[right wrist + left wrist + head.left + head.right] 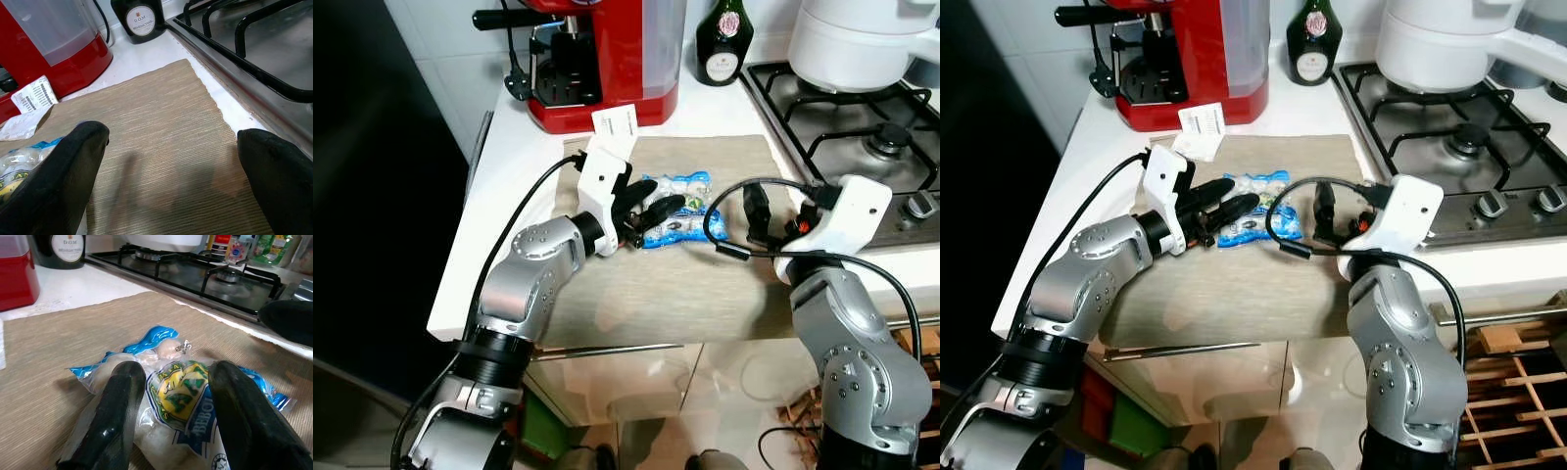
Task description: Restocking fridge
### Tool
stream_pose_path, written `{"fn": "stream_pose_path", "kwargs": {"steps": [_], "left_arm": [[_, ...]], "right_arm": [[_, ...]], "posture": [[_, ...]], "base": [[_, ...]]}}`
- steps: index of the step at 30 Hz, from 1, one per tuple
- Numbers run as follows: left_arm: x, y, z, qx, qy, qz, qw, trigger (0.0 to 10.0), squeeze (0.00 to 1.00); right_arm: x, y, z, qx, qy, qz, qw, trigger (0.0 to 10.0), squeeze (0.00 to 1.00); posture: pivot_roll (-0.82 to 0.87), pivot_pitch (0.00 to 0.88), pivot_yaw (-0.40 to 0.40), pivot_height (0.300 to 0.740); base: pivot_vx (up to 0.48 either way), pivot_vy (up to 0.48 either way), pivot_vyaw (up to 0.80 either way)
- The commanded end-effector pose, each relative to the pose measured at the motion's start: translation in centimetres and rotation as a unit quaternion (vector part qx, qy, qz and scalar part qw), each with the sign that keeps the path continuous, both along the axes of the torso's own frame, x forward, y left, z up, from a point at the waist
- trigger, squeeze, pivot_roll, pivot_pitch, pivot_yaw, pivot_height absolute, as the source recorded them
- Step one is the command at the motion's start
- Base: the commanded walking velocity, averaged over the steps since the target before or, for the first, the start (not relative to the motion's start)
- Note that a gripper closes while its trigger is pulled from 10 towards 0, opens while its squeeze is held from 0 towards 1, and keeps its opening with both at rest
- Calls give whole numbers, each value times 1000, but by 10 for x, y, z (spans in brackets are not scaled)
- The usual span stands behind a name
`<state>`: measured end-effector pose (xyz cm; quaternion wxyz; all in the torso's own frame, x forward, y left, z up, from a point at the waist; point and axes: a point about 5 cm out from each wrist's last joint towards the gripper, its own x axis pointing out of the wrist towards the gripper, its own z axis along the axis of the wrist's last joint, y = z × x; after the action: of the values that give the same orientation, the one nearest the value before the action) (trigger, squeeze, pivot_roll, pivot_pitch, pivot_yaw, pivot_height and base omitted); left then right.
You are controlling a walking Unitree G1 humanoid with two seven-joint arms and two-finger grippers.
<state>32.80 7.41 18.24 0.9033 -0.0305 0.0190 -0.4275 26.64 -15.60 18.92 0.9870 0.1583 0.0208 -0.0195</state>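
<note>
Bag [680,208]: clear plastic, blue ends, green-yellow label with blue lettering, whitish contents. Mat [705,284]: beige, fine woven ribbing. Bench [514,147]: white. Coffee machine [597,59]: red body, black parts, clear tank. Bottle [723,41]: dark green, white round label. Hob [862,137]: steel grey, black grates. Pot [862,39]: white. Packet [30,95]: white, black print. Both hands' fingers [117,416] black; arms silver, wrists white.
</note>
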Motion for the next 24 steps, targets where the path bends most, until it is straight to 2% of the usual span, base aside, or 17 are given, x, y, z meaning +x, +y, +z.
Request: {"fn": "stream_pose_path", "kwargs": {"steps": [1,3,4,6,8,9,13,15,16,17,20,24], "left_arm": [[2,-1,-4,30,-5,-4,1000,10000,0],[4,0,-11,52,-1,6,999,10000,0],[10,7,-22,75,25,49,996,10000,0],[14,16,-31,92,52,87,991,10000,0],[15,20,-35,91,66,102,988,10000,0],[13,26,-41,83,88,111,986,10000,0],[6,29,-49,70,107,107,986,10000,0],[3,29,-54,63,117,105,985,10000,0],[1,28,-56,56,121,101,986,10000,0],[1,28,-56,56,121,101,986,10000,0],[-2,28,-57,48,123,98,986,10000,0],[-5,33,-60,45,128,107,985,10000,0]], "right_arm": [[-3,4,4,-4,-14,4,1000,10000,0],[-4,4,3,-3,-14,4,1000,10000,0],[-5,3,2,-3,-15,2,1000,10000,0],[-5,2,2,-2,-15,0,1000,10000,0],[-5,1,2,-1,-15,0,1000,10000,0],[-4,1,3,2,-15,2,1000,10000,0],[-1,2,6,19,-20,7,1000,10000,0],[3,2,12,40,-32,12,999,10000,0],[8,4,20,81,-48,23,995,10000,0],[8,4,20,81,-48,23,995,10000,0],[14,8,32,131,-67,51,988,10000,0],[19,27,35,193,-49,126,972,10000,0]], "posture": [[-192,87,115,740],[-203,81,120,740],[-212,74,122,740],[-216,70,123,740],[-217,69,122,740],[-217,67,121,740],[-209,64,111,740],[-204,65,105,740],[-193,66,96,740],[-193,66,96,740],[-178,71,80,740],[-165,77,68,740]], "base": [[0,0,0],[0,0,0],[0,0,0],[0,0,0],[0,0,0],[0,0,0],[0,0,0],[0,0,0],[0,0,0],[0,0,0],[0,0,0],[0,0,0]]}}
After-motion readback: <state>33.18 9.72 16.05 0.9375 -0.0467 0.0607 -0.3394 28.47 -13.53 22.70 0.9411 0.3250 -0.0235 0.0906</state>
